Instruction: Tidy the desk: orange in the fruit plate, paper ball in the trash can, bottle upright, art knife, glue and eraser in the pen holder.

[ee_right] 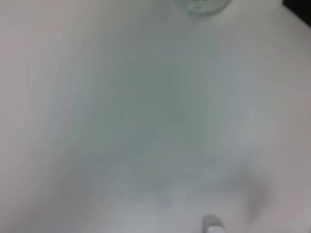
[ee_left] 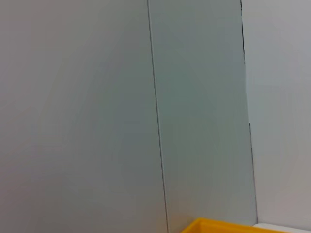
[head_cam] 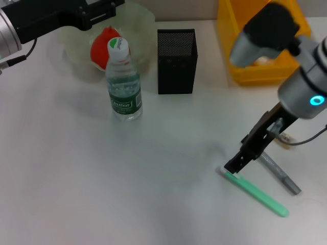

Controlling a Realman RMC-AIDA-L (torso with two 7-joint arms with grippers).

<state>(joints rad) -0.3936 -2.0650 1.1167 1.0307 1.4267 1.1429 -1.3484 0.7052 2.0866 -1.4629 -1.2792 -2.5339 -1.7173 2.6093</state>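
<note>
The orange (head_cam: 100, 45) lies in the pale-green fruit plate (head_cam: 143, 23) at the back left. The bottle (head_cam: 124, 84) stands upright in front of it. The black mesh pen holder (head_cam: 177, 61) stands to its right. My right gripper (head_cam: 232, 166) is low over the table, at the white end of a green stick (head_cam: 258, 194). A grey pen-shaped tool (head_cam: 280, 176) lies beside the stick. A small tan piece (head_cam: 287, 138), maybe the eraser, peeks out behind the right arm. A pale lump (head_cam: 262, 61), maybe the paper ball, lies in the yellow trash can (head_cam: 240, 71). My left gripper (head_cam: 97, 15) hangs above the fruit plate.
The right wrist view shows blurred table, the bottle's base (ee_right: 199, 4) and the stick's white end (ee_right: 212, 224). The left wrist view shows a wall and an edge of the trash can (ee_left: 228, 226).
</note>
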